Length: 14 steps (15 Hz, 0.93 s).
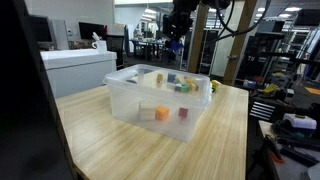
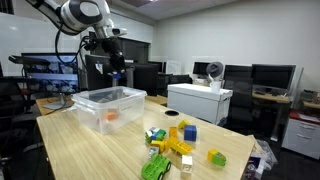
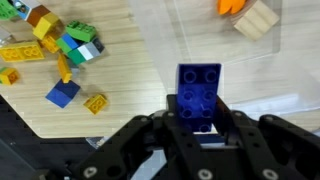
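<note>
above the bin: the gripper is carried high over the clear plastic bin, well apart from its floor – this is seen in both exterior views.
end effector: the jaws are clamped on a blue brick; one finger is pressed against each long side.
blue brick: it is held in the air with the studded face turned toward the wrist camera. in the wrist view it is seen just over the bin's near wall.
bin contents: a tan wooden block and an orange piece are found on the floor of the bin, close together. a small red piece is seen beside them in an exterior view.
table: the bin is set on a light wooden table.
loose bricks: a pile of coloured bricks is spread on the table beside the bin – green, yellow, blue and orange pieces are included. a blue cube and a yellow brick are placed at the pile's edge, near each other but apart.
</note>
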Available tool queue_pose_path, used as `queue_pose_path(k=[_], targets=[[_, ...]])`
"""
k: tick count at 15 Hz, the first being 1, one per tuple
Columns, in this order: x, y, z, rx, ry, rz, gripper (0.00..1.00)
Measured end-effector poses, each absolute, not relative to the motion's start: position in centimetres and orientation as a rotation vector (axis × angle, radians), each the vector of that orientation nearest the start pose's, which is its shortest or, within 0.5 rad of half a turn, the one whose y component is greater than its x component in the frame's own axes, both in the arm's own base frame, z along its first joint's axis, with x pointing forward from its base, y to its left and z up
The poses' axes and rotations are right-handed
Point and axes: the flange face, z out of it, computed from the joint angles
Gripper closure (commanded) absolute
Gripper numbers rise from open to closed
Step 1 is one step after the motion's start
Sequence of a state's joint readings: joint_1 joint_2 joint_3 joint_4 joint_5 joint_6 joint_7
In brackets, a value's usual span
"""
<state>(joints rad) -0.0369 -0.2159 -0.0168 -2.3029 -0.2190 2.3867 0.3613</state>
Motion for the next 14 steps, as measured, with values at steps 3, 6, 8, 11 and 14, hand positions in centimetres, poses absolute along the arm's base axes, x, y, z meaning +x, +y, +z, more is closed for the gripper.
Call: queue_pose_path(k=[3, 6, 8, 11, 14], targets=[[49.9, 0.2, 45.3, -3.187, 0.349, -0.466, 0.24], [50.2, -1.1, 44.5, -3.184, 0.390, -0.434, 0.02], [50.4, -3.6, 44.1, -3.179, 0.367, -0.404, 0.00], [50.0, -9.0, 43.6, -3.181, 0.206, -0.306, 0.00], [47.9, -17.2, 42.6, -3.203, -0.015, -0.155, 0.00]])
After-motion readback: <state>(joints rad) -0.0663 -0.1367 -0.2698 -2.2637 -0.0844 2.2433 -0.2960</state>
